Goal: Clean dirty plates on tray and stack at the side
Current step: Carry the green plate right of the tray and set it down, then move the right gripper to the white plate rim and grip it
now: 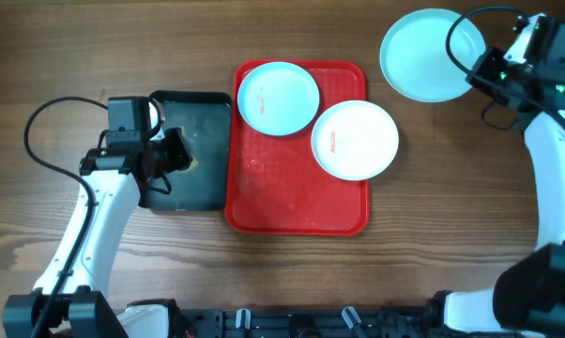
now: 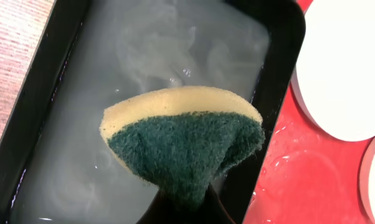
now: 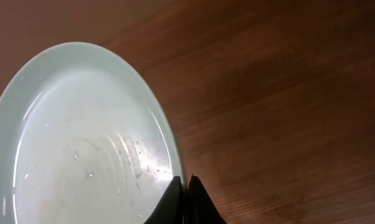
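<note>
**Desk:** Which way does the tray lie?

**Me:** The red tray (image 1: 297, 202) sits mid-bench (image 1: 451, 188). Its long axis runs from the far edge toward the robot's base, with its short sides far and near. The black tray (image 1: 193, 183) lies just beside its left long side, parallel to it.

**Desk:** And the plates?

**Me:** Two are on the tray. The blue plate on the tray (image 1: 279, 98) fills the far-left corner. The white plate (image 1: 355, 140) is to its right and a little nearer, hanging over the right rim. Each carries a small orange-red smear. They sit close together, and I can't tell if they touch. The blue plate in my right end effector is held up off the tray, beyond its far-right corner. My right wrist view shows droplets on it.

**Desk:** Left end effector?

**Me:** My left end effector (image 2: 185, 210) is clamped on a sponge (image 2: 182, 140), yellow with a green scouring face. It is pinched at one end, so it folds. I see it over the cloudy water in the black tray, but I can't tell whether it touches the water.

**Desk:** Right?

**Me:** My right end effector (image 3: 188, 198) has its fingertips drawn together to a thin line, right at the rim of the blue plate held in the air. The rim is nipped between them.
</note>
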`<state>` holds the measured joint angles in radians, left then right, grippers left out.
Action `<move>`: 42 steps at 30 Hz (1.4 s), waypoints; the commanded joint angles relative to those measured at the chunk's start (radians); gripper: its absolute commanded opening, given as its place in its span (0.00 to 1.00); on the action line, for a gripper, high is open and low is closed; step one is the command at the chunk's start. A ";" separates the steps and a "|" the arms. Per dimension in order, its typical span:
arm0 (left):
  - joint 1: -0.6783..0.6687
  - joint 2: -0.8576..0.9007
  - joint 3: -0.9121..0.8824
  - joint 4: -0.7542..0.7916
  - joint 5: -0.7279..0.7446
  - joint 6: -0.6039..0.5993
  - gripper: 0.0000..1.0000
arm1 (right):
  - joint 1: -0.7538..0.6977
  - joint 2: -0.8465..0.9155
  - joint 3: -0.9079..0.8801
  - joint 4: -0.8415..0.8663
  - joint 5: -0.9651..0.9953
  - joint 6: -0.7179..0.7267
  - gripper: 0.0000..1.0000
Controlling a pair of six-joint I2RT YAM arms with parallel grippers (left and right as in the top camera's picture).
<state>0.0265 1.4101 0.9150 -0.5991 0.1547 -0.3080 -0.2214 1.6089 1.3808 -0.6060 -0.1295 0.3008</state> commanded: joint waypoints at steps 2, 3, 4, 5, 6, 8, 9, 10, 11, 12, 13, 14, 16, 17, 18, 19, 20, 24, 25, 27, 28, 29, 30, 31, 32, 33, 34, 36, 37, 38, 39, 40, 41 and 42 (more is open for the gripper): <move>0.002 0.004 -0.008 0.008 0.012 0.016 0.04 | -0.003 0.076 0.012 0.001 0.047 -0.012 0.04; 0.002 0.004 -0.008 0.006 0.012 0.016 0.04 | -0.003 0.091 0.012 0.003 0.055 -0.012 0.04; 0.002 0.004 -0.008 0.005 0.012 0.016 0.04 | -0.003 0.107 0.012 0.008 0.068 -0.011 0.04; 0.002 0.004 -0.008 0.005 0.012 0.016 0.04 | -0.003 0.128 0.012 0.021 0.084 -0.011 0.04; 0.002 0.004 -0.008 0.005 0.012 0.016 0.04 | -0.003 0.146 0.012 0.030 0.095 -0.011 0.04; 0.002 0.004 -0.008 0.005 0.012 0.016 0.04 | -0.003 0.186 0.012 0.048 0.118 -0.011 0.04; 0.002 0.004 -0.008 0.005 0.012 0.016 0.04 | -0.003 0.201 0.012 0.052 0.129 -0.010 0.04; 0.002 0.004 -0.008 0.005 0.012 0.016 0.04 | -0.003 0.220 0.012 0.057 0.137 -0.010 0.04; 0.002 0.004 -0.008 0.004 0.012 0.016 0.04 | -0.003 0.237 0.012 0.064 0.137 -0.010 0.04; 0.002 0.004 -0.008 0.004 0.012 0.016 0.04 | -0.003 0.249 0.012 0.069 0.136 -0.009 0.04; 0.002 0.004 -0.008 0.004 0.012 0.016 0.04 | -0.003 0.263 0.012 0.072 0.137 -0.010 0.04; 0.002 0.004 -0.008 0.004 0.012 0.016 0.04 | -0.003 0.270 0.012 0.074 0.137 -0.009 0.04; 0.002 0.004 -0.008 0.004 0.012 0.016 0.04 | -0.003 0.288 0.012 0.077 0.146 -0.008 0.04; 0.002 0.004 -0.008 0.004 0.012 0.016 0.04 | -0.003 0.298 0.012 0.082 0.159 -0.009 0.04; 0.002 0.004 -0.008 0.003 0.012 0.016 0.04 | -0.003 0.304 0.012 0.082 0.169 -0.008 0.04; 0.002 0.004 -0.008 0.001 0.012 0.016 0.04 | -0.003 0.312 0.012 0.084 0.178 -0.008 0.04; 0.002 0.004 -0.008 0.000 0.012 0.016 0.04 | -0.003 0.320 0.011 0.084 0.178 -0.009 0.04; 0.002 0.004 -0.008 -0.003 0.012 0.016 0.04 | -0.003 0.357 0.011 0.081 0.174 -0.010 0.04; 0.002 0.004 -0.008 -0.003 0.012 0.016 0.04 | -0.003 0.363 0.011 0.080 0.173 -0.010 0.04; 0.002 0.004 -0.008 -0.003 0.012 0.016 0.04 | -0.002 0.381 0.011 0.076 0.173 -0.013 0.04; 0.002 0.004 -0.008 -0.003 0.012 0.016 0.04 | 0.000 0.392 0.011 0.073 0.173 -0.013 0.04; 0.002 0.004 -0.008 -0.003 0.012 0.016 0.04 | 0.000 0.395 0.011 0.069 0.168 -0.014 0.04; 0.002 0.004 -0.008 -0.003 0.012 0.016 0.04 | 0.000 0.398 0.011 0.065 0.157 -0.022 0.04; 0.002 0.004 -0.008 -0.003 0.012 0.016 0.04 | 0.000 0.398 0.007 0.064 0.138 -0.048 0.04; 0.002 0.004 -0.008 -0.003 0.012 0.016 0.04 | 0.000 0.398 0.005 0.062 0.124 -0.069 0.04; 0.002 0.004 -0.008 -0.003 0.012 0.016 0.04 | 0.000 0.398 0.005 0.048 0.121 -0.093 0.04; 0.002 0.004 -0.008 -0.003 0.012 0.016 0.04 | 0.001 0.398 0.005 0.034 0.121 -0.111 0.06; 0.002 0.004 -0.008 -0.003 0.012 0.016 0.04 | 0.002 0.398 0.005 0.008 0.120 -0.126 0.09; 0.002 0.004 -0.008 -0.003 0.012 0.016 0.04 | 0.002 0.398 0.005 -0.002 0.106 -0.131 0.09; 0.002 0.004 -0.008 -0.003 0.012 0.016 0.04 | 0.002 0.398 0.005 -0.014 0.070 -0.154 0.09; 0.002 0.004 -0.008 -0.003 0.012 0.016 0.04 | 0.002 0.398 0.005 -0.022 0.041 -0.172 0.09; 0.002 0.004 -0.008 -0.003 0.012 0.016 0.04 | 0.002 0.398 0.005 -0.031 0.020 -0.173 0.09; 0.002 0.004 -0.008 -0.003 0.012 0.016 0.04 | 0.002 0.398 0.005 -0.041 0.011 -0.171 0.09; 0.002 0.004 -0.008 -0.003 0.012 0.016 0.04 | 0.002 0.398 0.005 -0.051 0.011 -0.171 0.09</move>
<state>0.0265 1.4101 0.9150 -0.6025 0.1543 -0.3080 -0.2214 1.9938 1.3808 -0.6380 -0.0536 0.1677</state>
